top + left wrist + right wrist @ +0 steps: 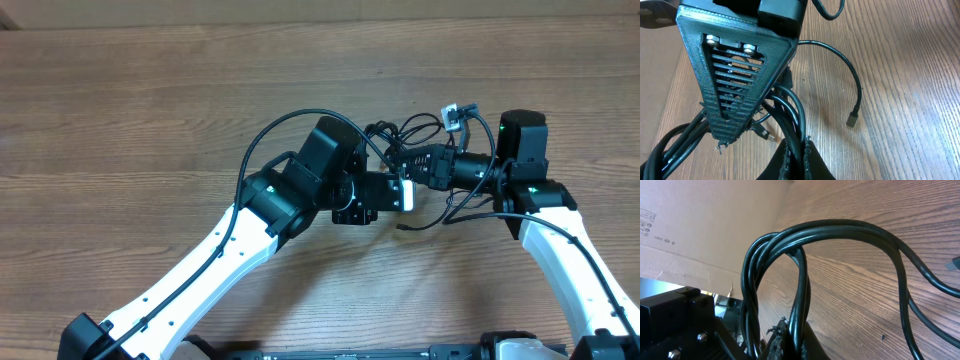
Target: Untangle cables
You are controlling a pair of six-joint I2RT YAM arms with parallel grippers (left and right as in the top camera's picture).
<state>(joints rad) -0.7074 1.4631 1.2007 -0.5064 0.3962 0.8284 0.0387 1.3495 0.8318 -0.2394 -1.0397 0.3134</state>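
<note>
- Cables (415,135): knotted bundle at centre-right of the bench (150,100), held between the two arms. Loops spilling to the far side; one loose strand trailing near, ending in a small plug (852,120) hanging above the wood.
- Left gripper (797,156): several twisted strands running down into it; jaws closed on the cables.
- Right gripper (790,342): a multi-strand arch dropping into it; jaws likewise closed on the cables.
- Grips very close together, with little slack visible between them.
- Step in hand, as judged: drawing the knot apart.
- Recommended: separate the grips slowly, left one to the left, right one to the right, bundle kept off the bench.
- Watch the loose plug end for snagging in a loop; halt if the knot tightens rather than loosens.
- Risk noted: whole-bundle grips on both sides likely to cinch the knot. Regrip on a single strand advisable.
</note>
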